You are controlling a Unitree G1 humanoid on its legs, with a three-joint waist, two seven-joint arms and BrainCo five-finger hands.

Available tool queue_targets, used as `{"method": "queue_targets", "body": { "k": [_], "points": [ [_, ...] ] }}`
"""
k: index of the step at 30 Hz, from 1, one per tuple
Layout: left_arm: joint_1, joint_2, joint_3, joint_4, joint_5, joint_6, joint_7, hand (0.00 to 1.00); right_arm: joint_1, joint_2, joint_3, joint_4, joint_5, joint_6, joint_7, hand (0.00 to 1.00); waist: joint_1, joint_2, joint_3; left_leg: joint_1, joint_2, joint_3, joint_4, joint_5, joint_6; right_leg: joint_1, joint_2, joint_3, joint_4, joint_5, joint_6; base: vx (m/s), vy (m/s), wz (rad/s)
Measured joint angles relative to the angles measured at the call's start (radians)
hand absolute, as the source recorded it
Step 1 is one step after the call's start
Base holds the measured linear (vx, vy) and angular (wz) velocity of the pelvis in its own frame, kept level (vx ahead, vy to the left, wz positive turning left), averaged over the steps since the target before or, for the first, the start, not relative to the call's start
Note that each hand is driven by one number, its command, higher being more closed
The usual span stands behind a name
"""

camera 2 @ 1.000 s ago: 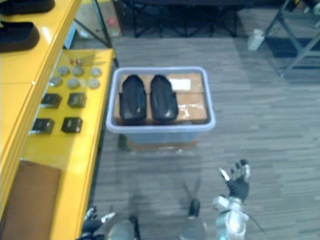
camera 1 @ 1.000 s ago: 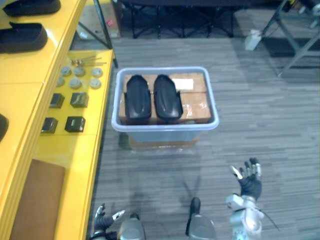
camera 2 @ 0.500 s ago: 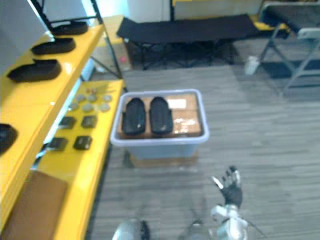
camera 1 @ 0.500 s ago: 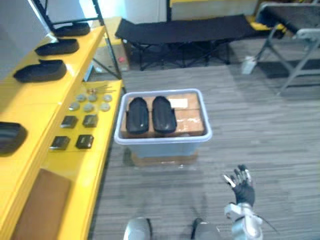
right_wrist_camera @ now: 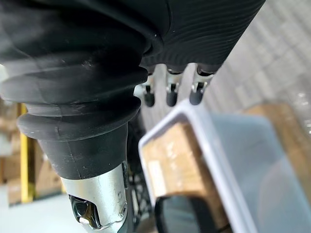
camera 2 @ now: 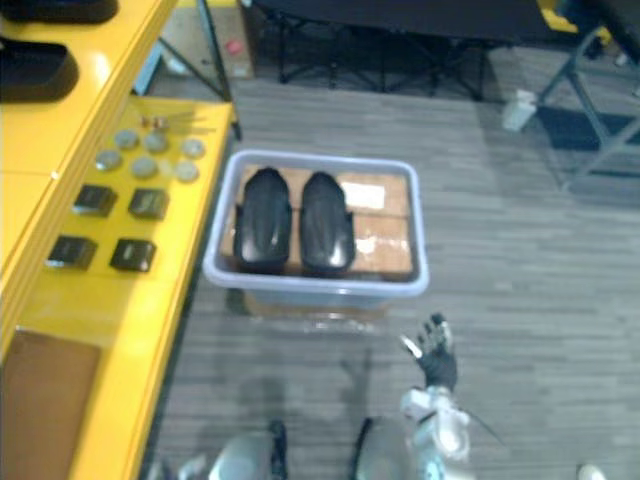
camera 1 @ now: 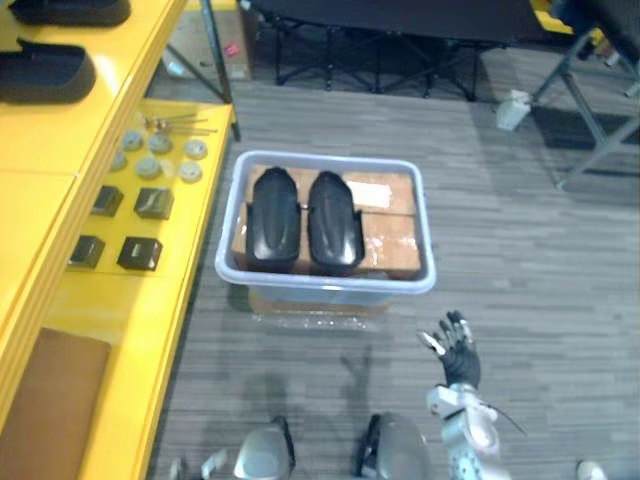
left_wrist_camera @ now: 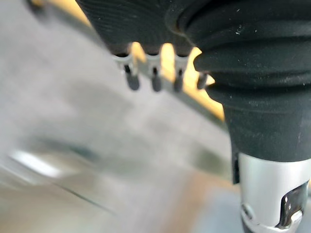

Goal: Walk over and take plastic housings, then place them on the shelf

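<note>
In the head views we see the two black plastic housings (camera 1: 273, 218) lying side by side on cardboard boxes (camera 1: 388, 228) inside a pale bin (camera 1: 428, 265) on the floor. The boxes lift them near the rim, which we judge makes them easier to reach. The yellow shelf (camera 1: 150, 300) runs along our left, and a similar dark housing (camera 1: 45, 72) on its upper level suggests where ours belong. Our right hand (camera 1: 455, 352) is raised short of the bin's near rim, fingers spread and empty. In the left wrist view, our left hand (left_wrist_camera: 146, 29) hangs with fingers straight and relaxed, holding nothing, with the shelf's yellow edge beyond. In the right wrist view, the fingers (right_wrist_camera: 169, 94) point out above the bin's rim and grasp nothing.
</note>
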Motion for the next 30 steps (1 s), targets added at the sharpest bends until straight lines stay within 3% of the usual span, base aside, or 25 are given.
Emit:
{"method": "queue_targets", "body": {
  "k": [2, 3, 4, 6, 8, 9, 10, 11, 15, 17, 21, 24, 30],
  "points": [
    [-0.013, -0.008, -0.016, 0.001, 0.001, 0.004, -0.003, 0.0, 0.001, 0.0, 0.0, -0.006, -0.001, -0.016, 0.003, 0.0, -0.009, -0.003, -0.002, 0.011, 0.014, -0.031, 0.013, -0.018, -0.039, -0.004, 0.011, 0.083, -0.132, 0.102, 0.016, 0.36, -0.312, 0.55],
    [-0.004, -0.004, -0.015, 0.007, -0.001, 0.015, 0.0, 0.0, 0.018, 0.01, 0.0, -0.01, -0.002, -0.023, 0.006, 0.0, -0.017, -0.029, -0.008, 0.032, 0.014, -0.052, 0.035, -0.052, -0.098, 0.024, 0.006, 0.124, -0.185, 0.319, 0.017, 0.34, -0.332, 0.59],
    [-0.002, -0.013, -0.011, 0.03, -0.005, 0.027, 0.003, 0.0, 0.021, 0.011, -0.001, -0.007, -0.003, -0.023, 0.007, 0.0, -0.015, -0.021, -0.001, 0.057, 0.026, -0.058, 0.039, -0.071, -0.127, 0.051, 0.008, 0.121, -0.17, 0.255, 0.07, 0.29, -0.318, 0.36],
    [0.017, -0.066, -0.011, 0.053, -0.035, 0.061, 0.018, 0.0, -0.007, -0.003, -0.002, -0.009, -0.002, -0.022, 0.008, 0.0, -0.008, 0.03, 0.006, 0.05, 0.084, -0.06, 0.034, -0.038, -0.167, 0.07, 0.057, 0.085, -0.211, 0.225, 0.051, 0.27, -0.292, 0.01],
    [0.017, -0.083, 0.011, 0.064, -0.04, 0.06, 0.029, 0.0, -0.004, -0.01, -0.013, -0.003, -0.001, -0.011, 0.005, 0.0, -0.015, 0.04, 0.012, 0.039, 0.086, -0.082, 0.06, 0.014, -0.193, 0.107, 0.055, 0.058, -0.23, 0.219, 0.041, 0.19, -0.166, 0.39],
    [0.016, -0.083, 0.017, 0.067, -0.027, 0.05, 0.03, 0.0, -0.002, -0.002, -0.025, -0.005, -0.001, -0.008, -0.001, 0.0, -0.016, 0.023, 0.019, 0.02, 0.079, -0.079, 0.055, 0.004, -0.182, 0.14, 0.036, 0.048, -0.241, 0.215, 0.035, 0.13, -0.113, 0.56],
    [0.016, -0.085, 0.016, 0.066, -0.02, 0.045, 0.031, 0.0, 0.0, -0.005, -0.035, -0.007, -0.001, -0.008, -0.003, 0.0, -0.02, 0.025, 0.018, 0.019, 0.074, -0.074, 0.001, 0.02, -0.163, 0.151, 0.031, 0.03, -0.242, 0.215, 0.035, 0.07, -0.052, 0.54],
    [0.015, -0.089, 0.006, 0.066, -0.017, 0.042, 0.033, 0.0, -0.003, -0.02, -0.053, -0.019, -0.001, -0.008, -0.013, 0.0, -0.02, 0.039, 0.014, 0.012, 0.071, -0.07, -0.067, 0.069, -0.171, 0.156, 0.034, 0.007, -0.242, 0.212, 0.039, 0.05, -0.028, 0.38],
    [-0.008, -0.059, -0.007, 0.065, 0.023, 0.029, 0.033, 0.0, -0.011, 0.001, -0.058, -0.073, -0.04, -0.003, -0.066, 0.0, -0.013, 0.005, 0.031, -0.004, 0.046, -0.066, -0.112, 0.08, -0.183, 0.15, 0.018, 0.004, -0.297, 0.215, 0.052, -0.01, 0.029, 0.16],
    [-0.014, -0.05, -0.024, 0.065, 0.029, 0.025, 0.032, 0.0, -0.012, 0.003, -0.059, -0.088, -0.041, -0.003, -0.066, 0.0, -0.012, 0.002, 0.037, -0.002, 0.044, -0.047, -0.118, 0.08, -0.183, 0.151, 0.016, 0.009, -0.317, 0.229, 0.06, -0.04, 0.027, -0.12],
    [-0.03, -0.045, -0.063, 0.066, 0.1, 0.02, 0.031, 0.0, -0.047, 0.001, -0.05, -0.109, -0.087, -0.003, -0.113, 0.0, -0.015, 0.017, 0.051, -0.002, 0.04, -0.025, -0.118, 0.079, -0.183, 0.151, 0.016, 0.028, -0.349, 0.258, 0.062, -0.06, 0.029, -0.17],
    [-0.07, -0.025, -0.13, 0.069, 0.166, 0.02, 0.032, 0.0, -0.147, -0.008, -0.029, -0.099, -0.121, 0.0, -0.193, 0.0, -0.015, 0.032, 0.091, -0.005, 0.037, -0.018, -0.113, 0.08, -0.181, 0.151, 0.016, 0.036, -0.369, 0.281, 0.063, -0.09, 0.016, -0.11],
    [-0.138, -0.007, -0.207, 0.096, 0.177, 0.016, 0.052, 0.0, -0.495, -0.071, -0.034, 0.127, -0.168, 0.08, -0.359, 0.0, 0.014, 0.064, 0.132, -0.085, 0.026, -0.035, -0.08, 0.089, -0.167, 0.103, 0.008, 0.03, -0.379, 0.312, 0.066, -0.07, 0.01, 0.07]
  ]
}}
